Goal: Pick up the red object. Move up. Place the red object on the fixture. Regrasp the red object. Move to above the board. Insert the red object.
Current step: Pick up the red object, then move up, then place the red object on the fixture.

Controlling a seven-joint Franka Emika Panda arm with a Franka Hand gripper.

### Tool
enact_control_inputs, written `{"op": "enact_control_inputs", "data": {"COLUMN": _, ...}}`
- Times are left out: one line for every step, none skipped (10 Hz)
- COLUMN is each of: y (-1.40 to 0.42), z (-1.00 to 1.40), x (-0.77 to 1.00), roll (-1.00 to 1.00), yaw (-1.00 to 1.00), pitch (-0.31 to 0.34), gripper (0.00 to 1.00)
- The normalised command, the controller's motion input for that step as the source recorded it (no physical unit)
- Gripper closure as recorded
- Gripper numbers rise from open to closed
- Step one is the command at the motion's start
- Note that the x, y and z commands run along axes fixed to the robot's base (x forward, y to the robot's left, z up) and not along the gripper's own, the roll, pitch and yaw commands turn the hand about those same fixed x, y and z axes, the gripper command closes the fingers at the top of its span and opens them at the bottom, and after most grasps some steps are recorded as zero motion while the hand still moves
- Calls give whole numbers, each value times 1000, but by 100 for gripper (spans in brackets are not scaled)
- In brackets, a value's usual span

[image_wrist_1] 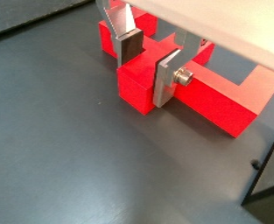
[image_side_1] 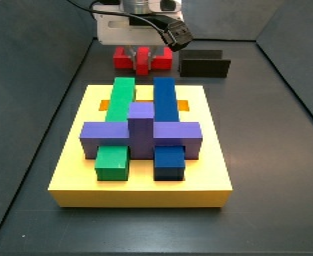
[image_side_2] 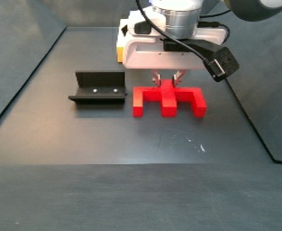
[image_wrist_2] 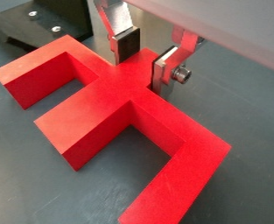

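Note:
The red object (image_side_2: 168, 99) lies flat on the dark floor, a crossbar with two legs and a central stem. It shows large in both wrist views (image_wrist_1: 227, 101) (image_wrist_2: 115, 109) and behind the board in a side view (image_side_1: 147, 62). My gripper (image_side_2: 169, 79) stands straight over it. The two silver fingers are down on either side of the central stem (image_wrist_1: 146, 80) (image_wrist_2: 142, 74), with the pads against its side faces. The fixture (image_side_2: 97, 90) stands on the floor next to the red object, also seen in a side view (image_side_1: 206, 65). The yellow board (image_side_1: 139, 185) lies in front.
The board carries green (image_side_1: 116, 125), blue (image_side_1: 166, 120) and purple (image_side_1: 141, 130) blocks and orange slots. Dark walls close in the floor on all sides. The fixture's corner shows in a wrist view (image_wrist_2: 39, 22).

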Motion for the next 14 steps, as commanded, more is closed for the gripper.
{"op": "enact_control_inputs", "data": {"y": 0, "z": 0, "x": 0, "roll": 0, "yaw": 0, "pitch": 0, "gripper": 100}}
{"op": "enact_control_inputs", "data": {"y": 0, "z": 0, "x": 0, "roll": 0, "yaw": 0, "pitch": 0, "gripper": 100}}
{"op": "enact_control_inputs", "data": {"y": 0, "z": 0, "x": 0, "roll": 0, "yaw": 0, "pitch": 0, "gripper": 100}}
{"op": "enact_control_inputs", "data": {"y": 0, "z": 0, "x": 0, "roll": 0, "yaw": 0, "pitch": 0, "gripper": 100}}
{"op": "enact_control_inputs", "data": {"y": 0, "z": 833, "x": 0, "roll": 0, "yaw": 0, "pitch": 0, "gripper": 100}}
{"op": "enact_control_inputs", "data": {"y": -6, "z": 798, "x": -62, "roll": -6, "yaw": 1, "pitch": 54, "gripper": 100}}
{"op": "enact_control_inputs", "data": {"y": -8, "z": 671, "x": -92, "roll": -7, "yaw": 3, "pitch": 81, "gripper": 100}}
{"op": "enact_control_inputs", "data": {"y": 4, "z": 218, "x": -11, "roll": 6, "yaw": 1, "pitch": 29, "gripper": 100}}
{"op": "enact_control_inputs", "data": {"y": -40, "z": 0, "x": 0, "roll": 0, "yaw": 0, "pitch": 0, "gripper": 100}}
{"op": "enact_control_inputs", "data": {"y": 0, "z": -54, "x": 0, "roll": -120, "yaw": 0, "pitch": -46, "gripper": 100}}
{"op": "enact_control_inputs", "data": {"y": -17, "z": -149, "x": 3, "roll": -263, "yaw": 0, "pitch": -197, "gripper": 100}}
{"op": "enact_control_inputs", "data": {"y": 40, "z": -3, "x": 577, "roll": -769, "yaw": -346, "pitch": -60, "gripper": 100}}
{"op": "enact_control_inputs", "data": {"y": 0, "z": 0, "x": 911, "roll": -940, "yaw": -226, "pitch": 0, "gripper": 100}}
{"op": "enact_control_inputs", "data": {"y": 0, "z": 57, "x": 903, "roll": -994, "yaw": -206, "pitch": -9, "gripper": 100}}
